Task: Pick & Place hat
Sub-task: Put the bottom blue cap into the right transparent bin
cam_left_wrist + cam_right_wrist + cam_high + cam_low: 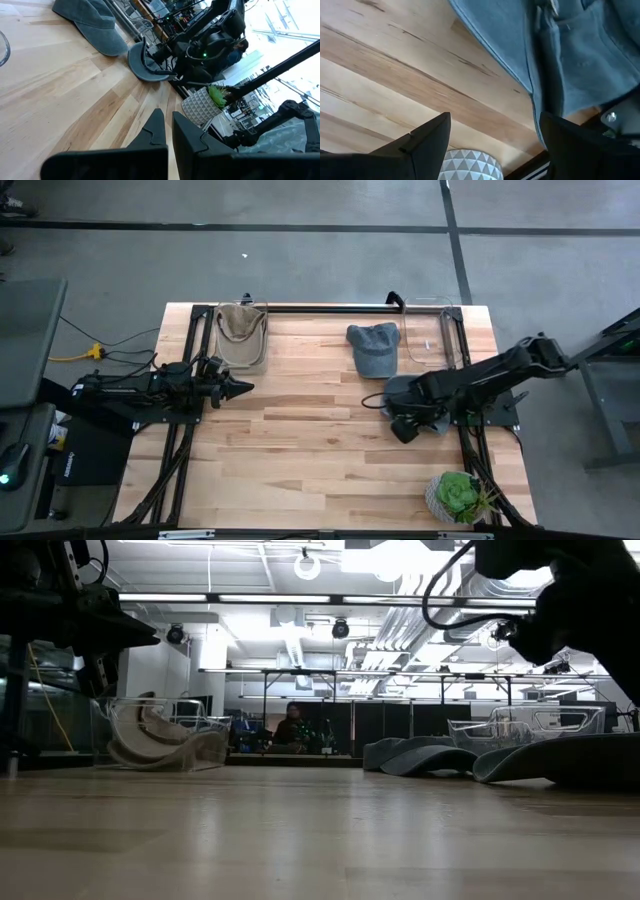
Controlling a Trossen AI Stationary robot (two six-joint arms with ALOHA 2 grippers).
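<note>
Wooden table [300, 450] with two blue hats and a tan one.
Right pincer [495, 142] gapes wide above a blue hat [580, 55]; left pincer [167, 131] waits pressed together.

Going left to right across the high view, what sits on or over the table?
Left gripper, shut → tan hat in its clear bin → blue cap → open right gripper → empty clear bin → potted plant.
</note>
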